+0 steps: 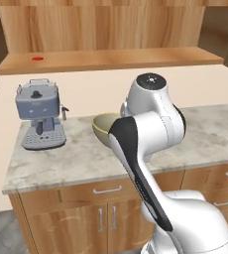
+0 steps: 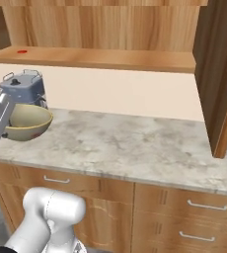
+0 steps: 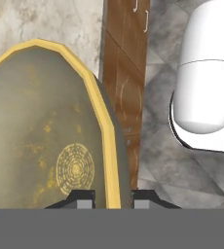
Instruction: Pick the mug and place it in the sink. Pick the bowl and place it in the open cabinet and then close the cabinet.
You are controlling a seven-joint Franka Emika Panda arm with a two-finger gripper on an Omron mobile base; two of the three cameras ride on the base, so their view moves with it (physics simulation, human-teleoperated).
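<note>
Your two base views look forward and down from behind-left and behind-right; both share the counter (image 1: pixel 76 158) and bowl (image 2: pixel 26 121); your hand view sits close along the bowl's rim.

Glossy white, rounded arm (image 1: pixel 155 134) with a black stripe, dark round joint cap, small dark fingers (image 3: pixel 84 198).

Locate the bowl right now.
The bowl is gripped by its rim in the gripper, above the counter beside the coffee machine.
</note>
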